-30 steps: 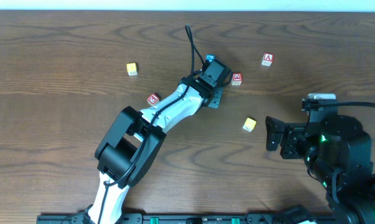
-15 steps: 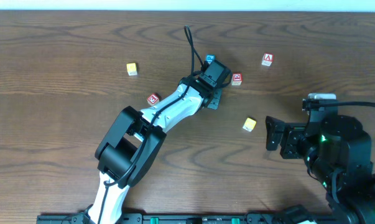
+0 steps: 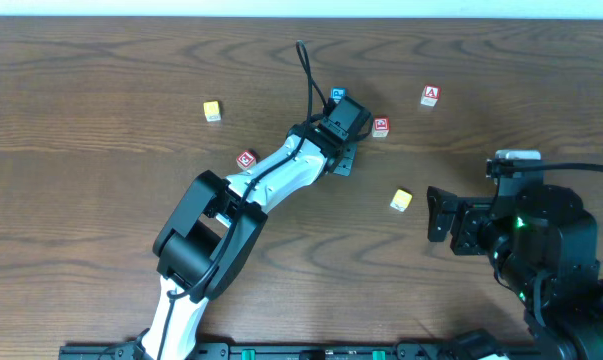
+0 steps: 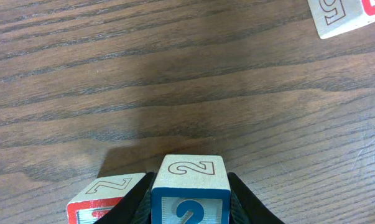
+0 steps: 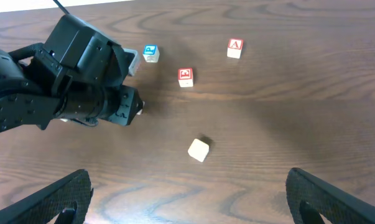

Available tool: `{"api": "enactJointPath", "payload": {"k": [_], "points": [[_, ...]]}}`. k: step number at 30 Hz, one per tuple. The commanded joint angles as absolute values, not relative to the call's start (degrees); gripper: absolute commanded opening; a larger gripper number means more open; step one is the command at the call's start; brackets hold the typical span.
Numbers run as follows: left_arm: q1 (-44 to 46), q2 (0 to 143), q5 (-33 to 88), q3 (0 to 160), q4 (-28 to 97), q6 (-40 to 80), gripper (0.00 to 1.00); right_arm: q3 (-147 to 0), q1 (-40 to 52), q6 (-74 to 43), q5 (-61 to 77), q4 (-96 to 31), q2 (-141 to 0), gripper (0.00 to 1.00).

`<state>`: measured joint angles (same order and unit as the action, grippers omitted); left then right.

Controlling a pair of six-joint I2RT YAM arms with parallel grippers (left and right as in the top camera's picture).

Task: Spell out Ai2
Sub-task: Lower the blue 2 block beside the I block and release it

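Left end effector (image 4: 190, 200) is opening to let go of the 2 cube (image 4: 190, 176), with dark fingers (image 4: 246, 202) still at both its sides. The cube sits upright on the counter (image 4: 175, 74), blue 2 facing the wrist camera. A red-edged cube (image 4: 106, 198) lies just outside one finger; I cannot tell whether they touch.

Right end effector (image 5: 187, 180) has its fingers spread wide apart and holds nothing. The A cube (image 5: 235, 47) lies far ahead of it, and well apart from the left end effector. The I cube cannot be picked out.
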<state>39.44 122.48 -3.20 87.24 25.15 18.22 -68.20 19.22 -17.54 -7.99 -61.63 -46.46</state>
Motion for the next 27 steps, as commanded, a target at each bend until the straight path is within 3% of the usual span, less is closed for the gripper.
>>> {"api": "enactJointPath", "payload": {"k": [1,18,27], "points": [[39.42,123.46,-3.11,87.42,25.41,18.48,0.34,-68.88,18.72,-18.39,-8.58,-61.49,-46.41,0.99],[39.31,123.42,-3.46,87.81,21.17,17.76,0.36,-68.88,18.72,-18.39,-8.56,-61.12,-46.41,0.99],[38.85,123.17,-9.67,95.5,21.76,12.62,0.41,-68.88,18.7,-18.41,-8.75,-61.06,-47.64,0.99]]}}
